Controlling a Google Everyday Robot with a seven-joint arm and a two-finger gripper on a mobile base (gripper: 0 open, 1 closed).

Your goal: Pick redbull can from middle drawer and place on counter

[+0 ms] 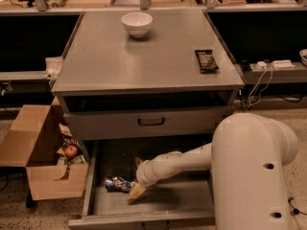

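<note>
The redbull can [117, 184] lies on its side on the floor of the open middle drawer [168, 200], near the drawer's left wall. My gripper [135, 192] is down inside the drawer, just right of the can and at its end, close to or touching it. The white arm reaches in from the right. The counter [144, 61] is the flat grey cabinet top above.
A white bowl [136, 23] stands at the back of the counter and a dark snack bar [206, 60] lies near its right edge. A closed drawer front with a black handle [151, 121] sits above the open drawer. An open cardboard box [36, 157] holding an apple [71, 151] stands left.
</note>
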